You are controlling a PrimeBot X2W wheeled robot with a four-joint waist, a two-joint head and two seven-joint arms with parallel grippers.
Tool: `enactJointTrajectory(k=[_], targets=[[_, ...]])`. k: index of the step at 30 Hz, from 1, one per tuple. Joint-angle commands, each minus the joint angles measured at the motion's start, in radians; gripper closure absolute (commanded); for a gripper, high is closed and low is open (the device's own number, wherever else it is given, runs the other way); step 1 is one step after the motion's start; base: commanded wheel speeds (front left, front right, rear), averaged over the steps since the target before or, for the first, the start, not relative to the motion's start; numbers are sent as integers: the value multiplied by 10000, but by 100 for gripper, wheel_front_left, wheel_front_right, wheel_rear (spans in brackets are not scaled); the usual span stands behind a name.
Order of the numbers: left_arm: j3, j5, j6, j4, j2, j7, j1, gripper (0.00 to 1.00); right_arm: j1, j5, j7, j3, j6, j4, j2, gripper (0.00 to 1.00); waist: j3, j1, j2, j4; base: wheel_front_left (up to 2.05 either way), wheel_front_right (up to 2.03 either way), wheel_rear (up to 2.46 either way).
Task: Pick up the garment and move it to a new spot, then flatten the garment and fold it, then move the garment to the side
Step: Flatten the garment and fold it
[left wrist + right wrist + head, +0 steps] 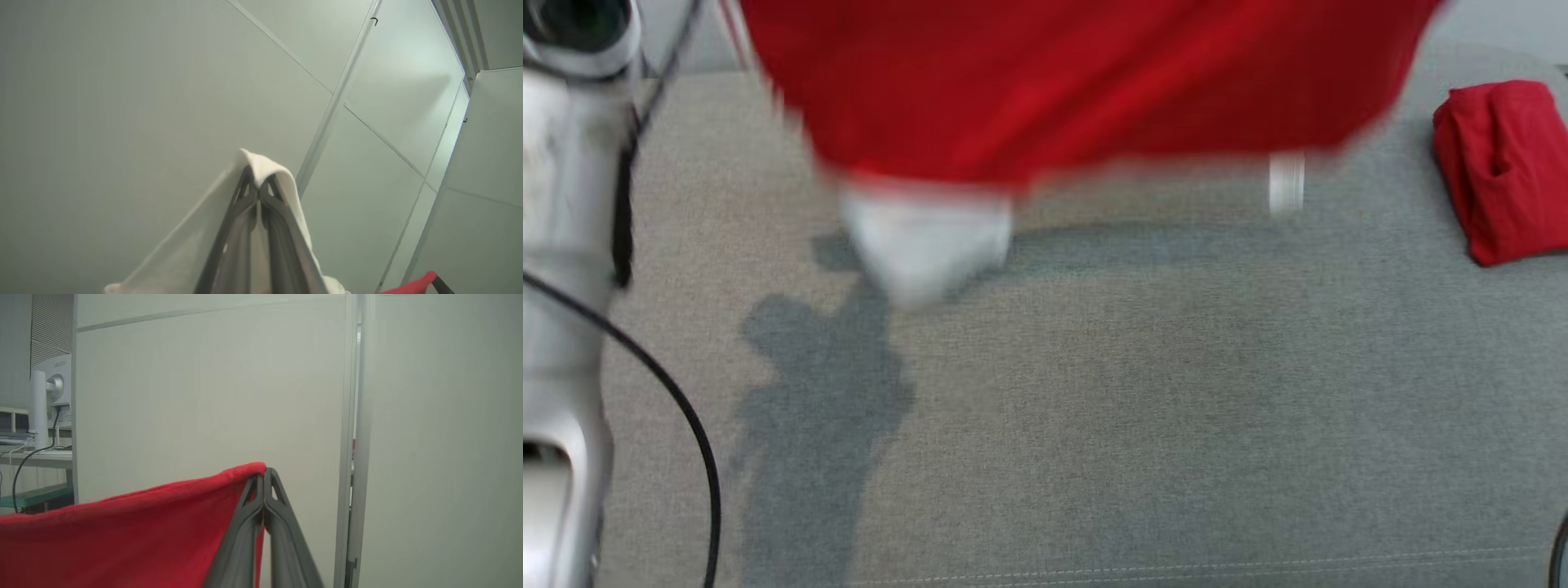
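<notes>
The left end effector [259,183] has its two dark fingers pressed together on the garment [254,158]. It grips a white part that drapes over both fingertips and falls away below them. The right end effector [264,475] is likewise clamped on the garment's red top edge, and the cloth runs off taut toward that view's left. In the head view the garment hangs blurred in the air over the far part of the grey upholstered surface [1176,408]. It is red across the top, with a white piece [927,241], perhaps a sleeve, dangling at its left end. A folded red cloth [1503,167] lies at the surface's right edge. A pale robot arm [564,204] and a black cable [678,400] stand along the left edge.
</notes>
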Motion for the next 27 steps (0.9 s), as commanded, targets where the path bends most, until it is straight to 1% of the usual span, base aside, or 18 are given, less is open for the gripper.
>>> enactJointTrajectory(k=[1, 3, 6, 7, 10, 13, 16, 19, 20, 24, 27], targets=[[238, 277, -342, 254, 375, -291, -1168, 100, -868, -505, -620, 3, -4, 471, -76, 100, 202, 0, 0, 151, 0, 0, 0], [58, 441, -703, 1217, 156, -584, -2254, 100, -2137, -1241, -1076, 74, -4, 1870, 35, 100, 302, 0, 0, 296, 0, 0, 0], [-308, 446, -975, 2129, -87, -763, -2823, 100, -2963, -1987, -1317, 632, -4, 3315, 58, 100, 565, 0, 0, 527, 0, 0, 0], [-662, 371, -1034, 2389, -164, -783, -2548, 100, -2903, -2135, -1380, 1068, -4, 4050, 92, 100, 814, 0, 0, 591, 0, 0, 0], [-1207, -102, -1046, 2141, -295, -855, -1609, 100, -2256, -2057, -1414, 1853, -4, 4861, 159, 100, 1328, 0, 0, 683, 0, 0, 0], [-1806, -461, -1049, 2041, -343, -1066, -365, 100, -1315, -1758, -1445, 2529, -4, 5331, 182, 100, 1831, 0, 0, 747, 0, 0, 0], [-2305, -875, -1050, 2102, -434, -1332, 794, 100, -412, -1378, -1485, 2742, -4, 5494, 143, 100, 2151, 0, 0, 715, 0, 0, 0], [-2780, -1258, -1051, 2055, -429, -1617, 1834, 100, 511, -1177, -1493, 2574, -4, 5280, 12, 100, 2212, 0, 0, 607, 0, 0, 0], [-2909, -1396, -1051, 1979, -399, -1702, 2172, 100, 793, -1132, -1494, 2367, -4, 5189, -70, 100, 2194, 0, 0, 562, 0, 0, 0], [-3281, -1894, -1051, 1152, -47, -2050, 3490, 100, 1771, -1093, -1496, 1129, -4, 4783, -289, 100, 2019, 0, 0, 368, 0, 0, 0], [-3493, -2038, -1051, 186, 363, -2288, 4551, 100, 2506, -1234, -1497, 212, -4, 4331, -259, 100, 1791, 0, 0, 323, 0, 0, 0]])
